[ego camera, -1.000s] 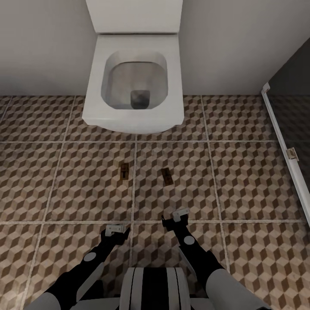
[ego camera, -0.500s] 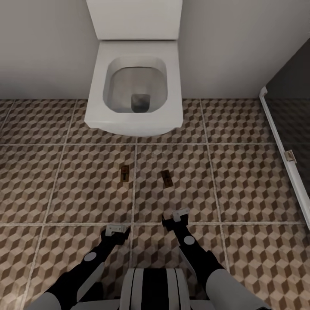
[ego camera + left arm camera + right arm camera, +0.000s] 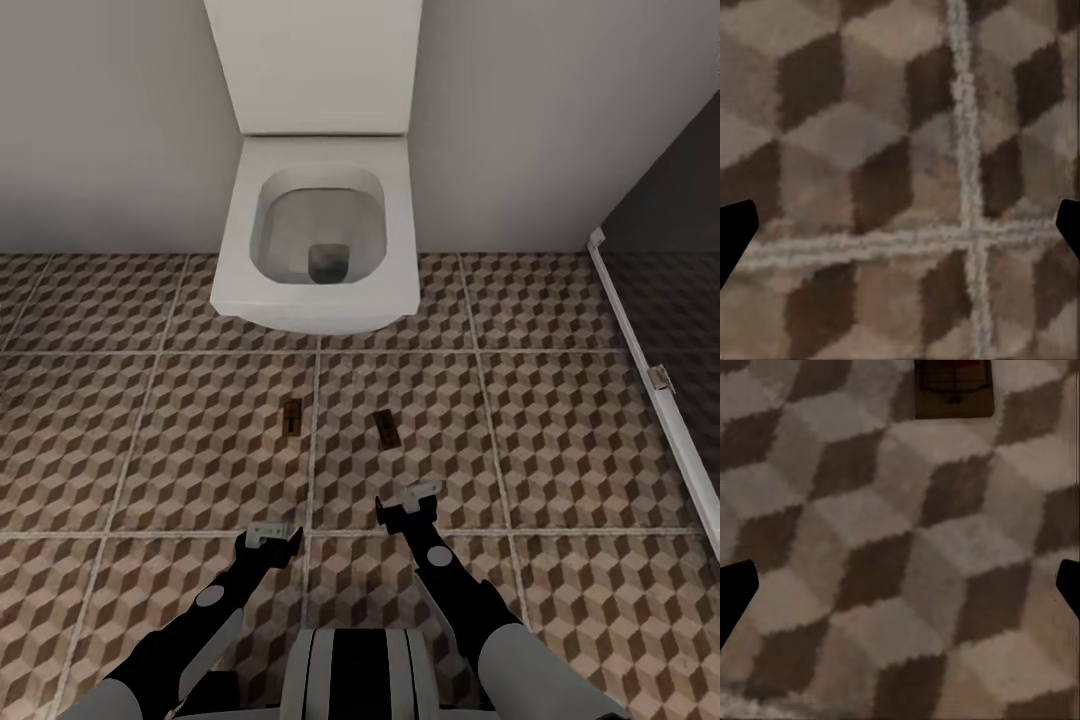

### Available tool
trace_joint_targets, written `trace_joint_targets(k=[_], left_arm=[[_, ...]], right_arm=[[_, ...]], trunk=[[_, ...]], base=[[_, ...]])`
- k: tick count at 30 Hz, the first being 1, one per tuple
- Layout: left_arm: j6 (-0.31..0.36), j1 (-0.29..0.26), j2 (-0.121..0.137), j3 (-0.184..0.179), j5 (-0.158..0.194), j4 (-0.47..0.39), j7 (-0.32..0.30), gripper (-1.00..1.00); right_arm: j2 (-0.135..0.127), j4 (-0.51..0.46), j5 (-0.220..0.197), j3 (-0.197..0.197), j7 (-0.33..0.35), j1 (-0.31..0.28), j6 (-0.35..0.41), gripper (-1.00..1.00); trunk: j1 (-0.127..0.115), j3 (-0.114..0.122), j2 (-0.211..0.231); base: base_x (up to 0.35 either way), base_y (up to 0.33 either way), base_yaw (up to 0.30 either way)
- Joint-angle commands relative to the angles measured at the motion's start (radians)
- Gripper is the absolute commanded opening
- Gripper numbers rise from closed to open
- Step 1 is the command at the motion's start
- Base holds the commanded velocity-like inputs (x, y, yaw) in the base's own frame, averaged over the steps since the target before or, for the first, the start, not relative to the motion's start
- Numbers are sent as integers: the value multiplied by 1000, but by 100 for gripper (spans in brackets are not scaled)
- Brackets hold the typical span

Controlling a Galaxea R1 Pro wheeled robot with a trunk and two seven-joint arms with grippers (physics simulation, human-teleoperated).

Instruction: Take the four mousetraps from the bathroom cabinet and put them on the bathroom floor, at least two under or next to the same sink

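Note:
Two mousetraps lie flat on the cube-patterned bathroom floor [image 3: 150, 450] in front of the toilet, one at the left [image 3: 292, 416] and one at the right [image 3: 387, 428]. My left gripper [image 3: 272, 540] hangs open just above the tiles, nearer to me than the left mousetrap; in its wrist view the left gripper [image 3: 900, 232] looks down on a crossing of grout lines. My right gripper [image 3: 410, 505] is open too, a short way on my side of the right mousetrap. In the right wrist view that mousetrap [image 3: 952, 390] lies beyond the right gripper [image 3: 900, 592], apart from the fingertips.
A square white toilet [image 3: 320, 240] with its lid up stands against the pale grey wall [image 3: 110, 120]. A dark panel with a white frame [image 3: 650, 370] runs along the right side. Tiled floor stretches to both sides of the traps.
The whole picture has shifted: the toilet now sits lower and smaller, so the camera has moved. Both mousetraps lie where they were, and the arms hold the same pose.

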Motion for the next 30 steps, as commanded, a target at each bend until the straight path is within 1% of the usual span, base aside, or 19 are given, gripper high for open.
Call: trace_joint_targets(k=[1,8,20,22,26,27,30], left_arm=[[-5,-1,2,-8,9,-1,9,100],[-4,-1,2,-8,9,0,9,100],[-2,-1,6,-10,9,12,10,100],[-3,1,8,-9,9,15,10,100],[-5,3,15,-9,9,35,10,100],[-6,4,18,-9,9,56,10,100],[-9,5,23,-10,9,100,9,100]], right_arm=[[0,0,10,3,-9,-1,0,100],[-1,-3,10,2,-11,-1,5,100],[-5,1,12,2,-13,0,8,100],[-9,4,12,2,-13,0,8,100],[-25,9,10,2,-12,1,8,100],[-33,11,10,2,-12,2,8,100],[-44,13,9,2,-12,4,7,100]], trunk=[[-1,4,0],[-4,33,2],[-9,97,5],[-17,107,19],[-32,126,47],[-36,131,54],[-47,145,75]], base=[[0,0,0],[0,0,0],[0,0,0],[0,0,0],[0,0,0],[0,0,0],[0,0,0]])
